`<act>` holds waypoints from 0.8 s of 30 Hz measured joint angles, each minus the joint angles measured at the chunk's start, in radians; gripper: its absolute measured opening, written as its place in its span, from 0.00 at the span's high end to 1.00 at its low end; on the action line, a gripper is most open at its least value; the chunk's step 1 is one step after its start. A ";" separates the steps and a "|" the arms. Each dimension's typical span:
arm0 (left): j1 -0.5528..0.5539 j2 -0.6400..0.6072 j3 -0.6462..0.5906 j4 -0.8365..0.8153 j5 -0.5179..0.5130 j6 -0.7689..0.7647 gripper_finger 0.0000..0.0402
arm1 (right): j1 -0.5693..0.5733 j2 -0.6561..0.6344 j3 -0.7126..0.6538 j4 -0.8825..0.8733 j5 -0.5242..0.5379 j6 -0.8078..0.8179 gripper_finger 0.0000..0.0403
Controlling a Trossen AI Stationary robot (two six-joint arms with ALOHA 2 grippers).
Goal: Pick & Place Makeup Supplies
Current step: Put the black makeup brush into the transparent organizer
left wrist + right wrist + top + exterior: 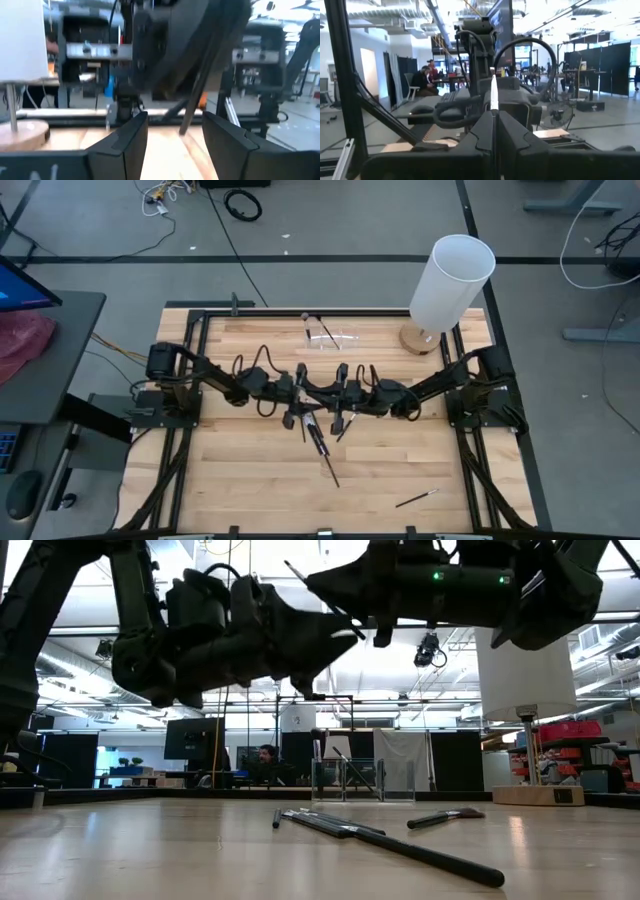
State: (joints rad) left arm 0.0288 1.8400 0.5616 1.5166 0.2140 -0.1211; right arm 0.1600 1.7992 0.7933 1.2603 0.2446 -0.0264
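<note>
Entry: makeup brush [493, 94] held aloft mid-tabletop, both arms meeting.

I have the right gripper [495, 131] with fingers clenched on the brush, its long axis running up out of the fingers toward the left gripper [171, 137], whose fingers are spread apart. Risk I judge: brush slipping or tilting during a handover. Spare brushes [322, 448] lie on the tabletop [240, 480], pointing diagonally.

Wooden table [250, 480]; brushes [322, 450], apparently loose.
</note>
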 joint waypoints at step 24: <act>0.003 -0.001 0.015 -0.149 0.013 -0.036 0.96 | -0.001 -0.069 -0.004 -0.329 0.016 0.119 0.81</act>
State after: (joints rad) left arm 0.0319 1.8389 0.5766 1.3674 0.2265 -0.1574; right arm 0.1589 1.7298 0.7891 0.9314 0.2607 0.0926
